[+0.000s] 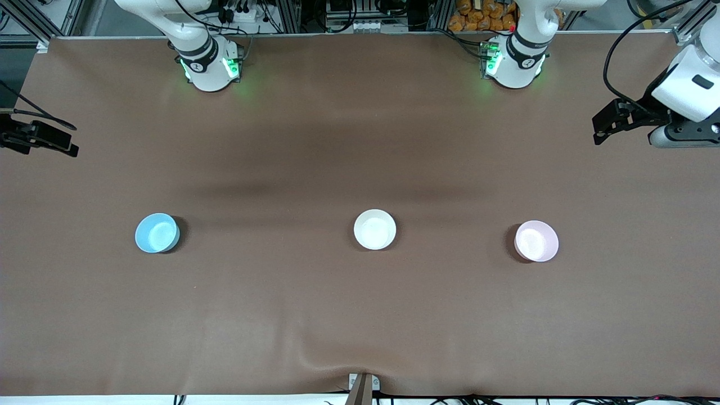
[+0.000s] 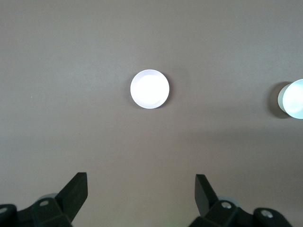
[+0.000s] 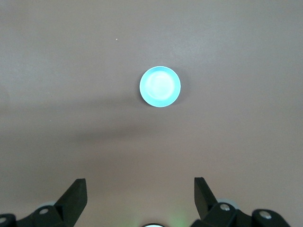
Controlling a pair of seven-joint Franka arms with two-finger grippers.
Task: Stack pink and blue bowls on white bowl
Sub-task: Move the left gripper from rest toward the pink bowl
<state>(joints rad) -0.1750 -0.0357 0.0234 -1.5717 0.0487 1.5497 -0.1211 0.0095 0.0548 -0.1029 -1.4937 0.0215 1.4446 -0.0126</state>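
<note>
The white bowl [image 1: 374, 229] stands at the middle of the table. The light blue bowl [image 1: 157, 233] stands toward the right arm's end, the pale pink bowl [image 1: 536, 241] toward the left arm's end, all in one row. My left gripper [image 1: 597, 131] hangs open and empty over the left arm's end of the table. In its wrist view [image 2: 142, 185] the pink bowl [image 2: 149, 89] looks washed out and the white bowl [image 2: 292, 98] sits at the frame edge. My right gripper [image 1: 70, 145] hangs open and empty over the right arm's end; its wrist view [image 3: 140, 187] shows the blue bowl [image 3: 160, 87].
The brown table cover [image 1: 360, 315] has a wrinkle near its front edge, by a small mount [image 1: 363, 385]. The two arm bases [image 1: 209, 64] [image 1: 513, 62] stand along the edge farthest from the front camera.
</note>
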